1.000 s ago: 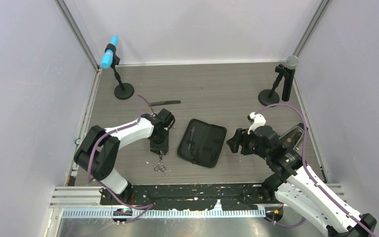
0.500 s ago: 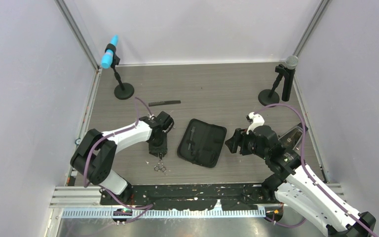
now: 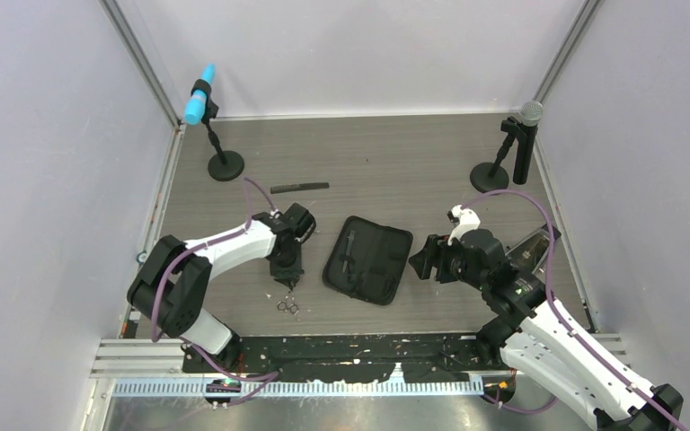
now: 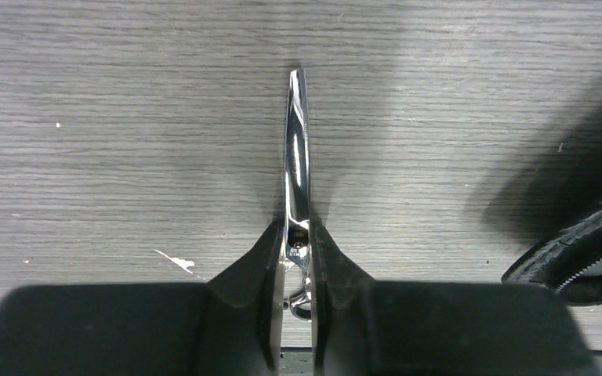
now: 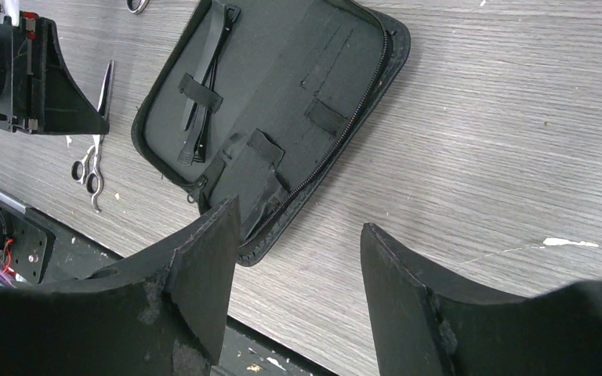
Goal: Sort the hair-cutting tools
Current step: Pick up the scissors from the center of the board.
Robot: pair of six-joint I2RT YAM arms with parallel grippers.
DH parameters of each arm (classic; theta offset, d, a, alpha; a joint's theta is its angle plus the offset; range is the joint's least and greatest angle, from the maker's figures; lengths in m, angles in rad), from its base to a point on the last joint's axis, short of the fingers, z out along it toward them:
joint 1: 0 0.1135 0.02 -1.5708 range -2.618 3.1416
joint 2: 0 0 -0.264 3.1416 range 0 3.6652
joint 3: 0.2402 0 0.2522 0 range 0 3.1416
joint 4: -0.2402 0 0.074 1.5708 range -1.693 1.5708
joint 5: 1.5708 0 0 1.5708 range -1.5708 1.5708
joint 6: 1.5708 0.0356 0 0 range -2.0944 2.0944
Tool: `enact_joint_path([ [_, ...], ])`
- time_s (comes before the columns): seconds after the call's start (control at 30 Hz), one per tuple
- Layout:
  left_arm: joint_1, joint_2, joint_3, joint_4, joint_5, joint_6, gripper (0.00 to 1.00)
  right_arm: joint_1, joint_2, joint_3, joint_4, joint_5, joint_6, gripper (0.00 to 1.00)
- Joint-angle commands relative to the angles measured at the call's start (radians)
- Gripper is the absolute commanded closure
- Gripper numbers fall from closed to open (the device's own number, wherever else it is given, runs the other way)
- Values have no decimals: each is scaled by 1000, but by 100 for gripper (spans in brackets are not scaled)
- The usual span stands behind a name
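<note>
Top view: I'm counting one scissors on the table, just left of the open case, and one comb lying farther back.

Left wrist: my left gripper is pinching the scissors at the pivot. I judge lifting them toward the case comes next.

Right wrist: my right gripper is hanging spread beside the case. I'm counting what look like two clips strapped inside.

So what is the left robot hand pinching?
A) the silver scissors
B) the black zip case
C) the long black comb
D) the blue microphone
A: in the left wrist view, the left gripper pinches the silver scissors between its fingers, near the pivot.
</note>
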Motion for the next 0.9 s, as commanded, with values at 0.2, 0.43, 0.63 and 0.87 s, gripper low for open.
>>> enact_joint_path([
  [0.2, -14, -92, 46, -97, -39, 67, 100, -4, 40, 5, 74, -1, -8, 35],
  [0.43, -79, -203, 138, -216, -55, 82, 100, -4, 103, 47, 80, 88, -43, 35],
  [0.63, -205, -210, 201, -224, 21, 86, 100, -4, 181, 78, 103, 105, -57, 35],
  [0.87, -341, -41, 330, -197, 163, 112, 100, -4, 203, 77, 134, 112, -27, 35],
])
